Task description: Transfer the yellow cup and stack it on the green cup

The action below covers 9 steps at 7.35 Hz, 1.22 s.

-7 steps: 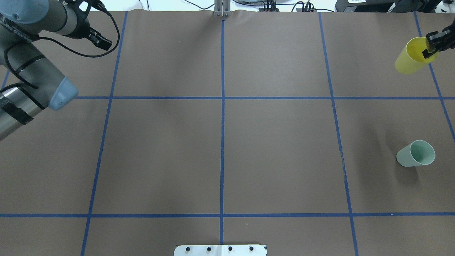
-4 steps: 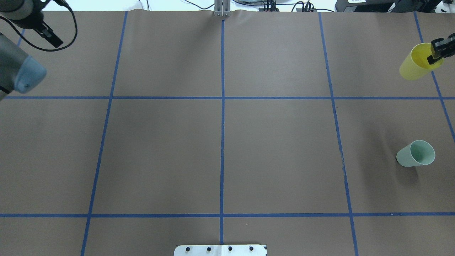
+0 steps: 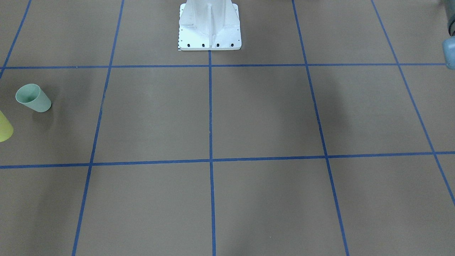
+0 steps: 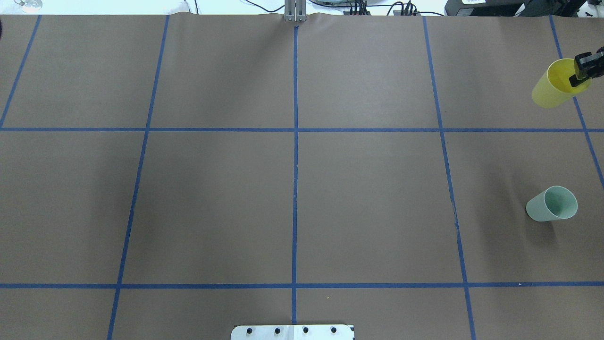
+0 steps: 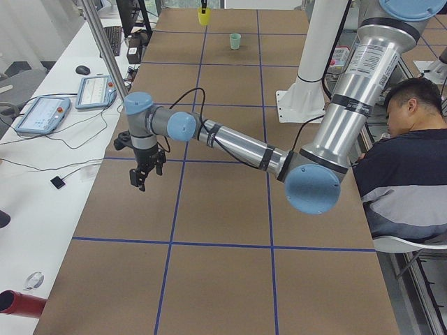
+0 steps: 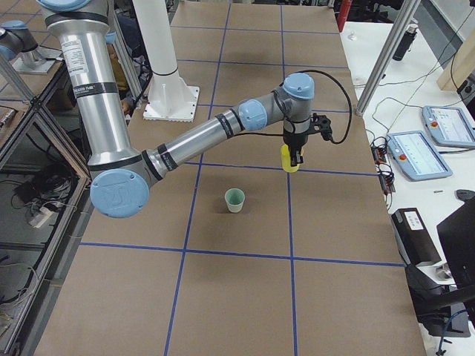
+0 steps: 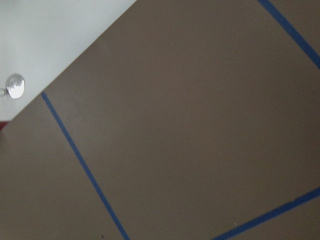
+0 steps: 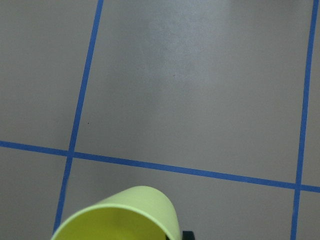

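Note:
The yellow cup [image 4: 553,90] hangs by its rim at the far right of the table, mouth up, with my right gripper [image 4: 580,76] shut on that rim, one finger inside it. The cup also shows at the left edge of the front view [image 3: 3,128], in the right side view [image 6: 289,162] and at the bottom of the right wrist view [image 8: 120,215]. The green cup [image 4: 552,204] stands upright on the mat, nearer the robot than the yellow cup and apart from it [image 3: 33,98] [image 6: 234,199]. My left gripper [image 5: 145,174] hovers over the mat's left end; it is open and empty.
Blue tape lines divide the brown mat [image 4: 292,189] into squares. The robot's white base plate [image 4: 292,332] sits at the near edge. A seated person [image 5: 408,167] is beside the table, and tablets [image 5: 42,112] [image 6: 415,152] lie beyond the table's far edge.
The left arm has swung out of the overhead view to the left. The right gripper has carried the yellow cup slightly right. The green cup has not moved.

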Tool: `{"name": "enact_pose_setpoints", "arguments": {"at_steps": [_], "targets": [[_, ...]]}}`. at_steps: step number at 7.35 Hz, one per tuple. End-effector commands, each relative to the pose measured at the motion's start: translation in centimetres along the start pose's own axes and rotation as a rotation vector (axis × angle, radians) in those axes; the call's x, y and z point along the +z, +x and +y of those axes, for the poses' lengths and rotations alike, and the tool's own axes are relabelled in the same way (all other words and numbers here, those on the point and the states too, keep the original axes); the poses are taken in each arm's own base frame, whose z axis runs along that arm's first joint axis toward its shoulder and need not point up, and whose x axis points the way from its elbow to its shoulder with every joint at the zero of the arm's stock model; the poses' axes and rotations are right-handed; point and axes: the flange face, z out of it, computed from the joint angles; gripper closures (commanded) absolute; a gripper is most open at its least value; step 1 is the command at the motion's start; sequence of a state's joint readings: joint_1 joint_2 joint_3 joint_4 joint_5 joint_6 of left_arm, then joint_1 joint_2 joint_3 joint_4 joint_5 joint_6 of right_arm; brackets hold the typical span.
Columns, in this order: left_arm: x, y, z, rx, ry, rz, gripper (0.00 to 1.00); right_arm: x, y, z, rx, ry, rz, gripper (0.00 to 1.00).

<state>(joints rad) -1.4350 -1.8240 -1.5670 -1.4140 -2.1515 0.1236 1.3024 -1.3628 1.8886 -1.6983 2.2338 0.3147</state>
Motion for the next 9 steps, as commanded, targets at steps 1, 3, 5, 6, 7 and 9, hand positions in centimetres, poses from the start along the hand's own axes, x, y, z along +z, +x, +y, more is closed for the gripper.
{"name": "enact_pose_setpoints", "arguments": {"at_steps": [1,3,5,6,7,9], "targets": [[4.8,-5.3,11.4,-0.112,-0.042,0.017,0.0,-0.3,-0.1,0.5,-0.004,0.005,-0.001,1.0],[3.4,-7.9,17.6,-0.218,0.018,0.108,0.0,-0.7,-0.3,0.9,-0.007,0.008,-0.007,1.0],[1.3,-6.3,20.4,-0.218,0.06,0.134,0.0,-0.9,-0.1,2.3,0.016,0.001,-0.007,1.0],[1.2,-6.2,20.3,-0.213,0.063,0.133,0.0,-0.3,0.9,4.0,0.032,-0.02,-0.002,1.0],[0.9,-6.2,20.1,-0.211,0.069,0.133,0.0,0.2,2.1,6.6,0.064,-0.046,0.001,1.0],[-0.1,-5.8,19.2,-0.189,0.099,0.125,0.0,1.8,3.8,11.9,0.101,-0.115,-0.036,1.0]]}}
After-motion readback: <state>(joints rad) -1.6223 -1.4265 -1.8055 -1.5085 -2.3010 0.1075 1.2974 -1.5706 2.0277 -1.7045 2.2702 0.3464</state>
